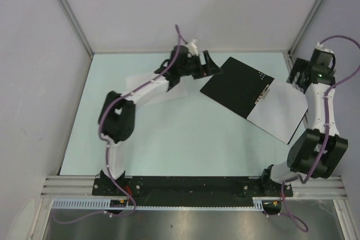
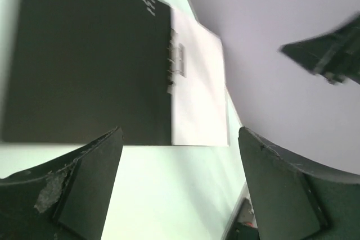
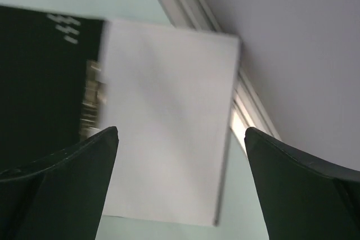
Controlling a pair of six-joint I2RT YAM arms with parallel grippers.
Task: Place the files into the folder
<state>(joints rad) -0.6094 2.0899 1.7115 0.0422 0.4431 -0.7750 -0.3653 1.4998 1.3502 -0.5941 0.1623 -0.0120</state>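
From above, the flat rectangular folder (image 1: pixel 233 85) lies wide open on the pale green table (image 1: pixel 169 144), toward the far right. Its black inside with little white dots faces up, so paper can go in. One thin white paper sheet (image 1: pixel 279 111) already rests on its right half, just beside the small metal clip (image 1: pixel 263 95) in the middle. More white paper (image 1: pixel 140 85) lies flat at the far left, partly under the left arm. It is not in the folder yet, and I cannot tell how many sheets there are. The left claw (image 1: pixel 207 63) hangs between that paper and the folder's far left corner. The right claw (image 1: pixel 300 77) hangs by the folder's far right edge. In the left wrist view, the dark fingers (image 2: pixel 73 195) are spread apart with nothing between them, pointing toward the folder. In the right wrist view, the fingers (image 3: pixel 56 184) are spread and empty too, above the sheet, maybe ready to hold it down.
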